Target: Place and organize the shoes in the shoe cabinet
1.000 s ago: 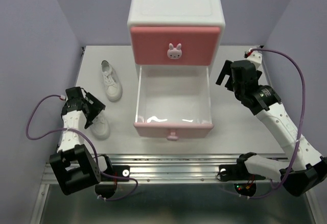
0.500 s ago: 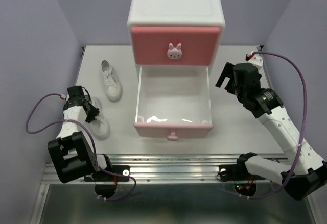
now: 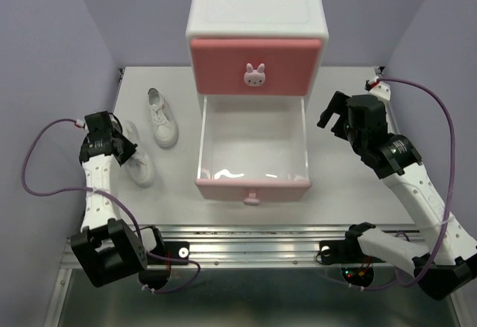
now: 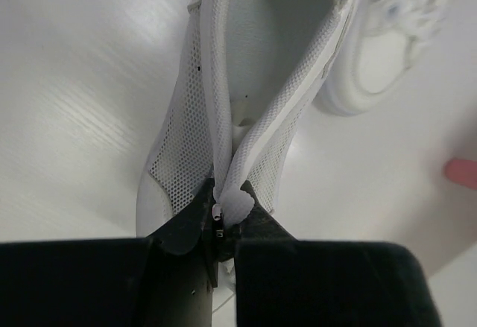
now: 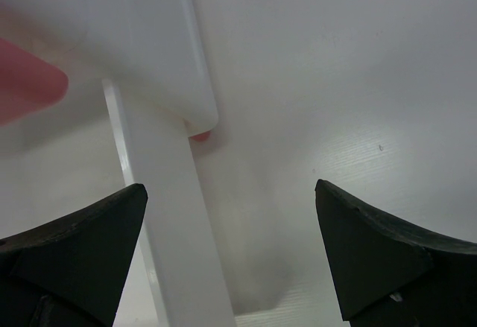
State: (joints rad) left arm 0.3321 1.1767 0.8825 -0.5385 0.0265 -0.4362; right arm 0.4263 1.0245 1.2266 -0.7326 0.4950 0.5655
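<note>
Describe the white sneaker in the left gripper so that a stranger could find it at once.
Find the white shoe cabinet with its lower drawer pulled open; two white sneakers are to its left. The held sneaker is the one nearer the left arm's base and, unlike the other sneaker, has the left gripper pinching the front of its opening.

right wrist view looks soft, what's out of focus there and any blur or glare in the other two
Right wrist: the cabinet corner sits close and blurred, the right pincer crisper. Left wrist: sneaker mesh at the left pincer is sharp, the second sneaker soft. Top external: evenly lit, white glare streaks on the drawer floor.
</note>
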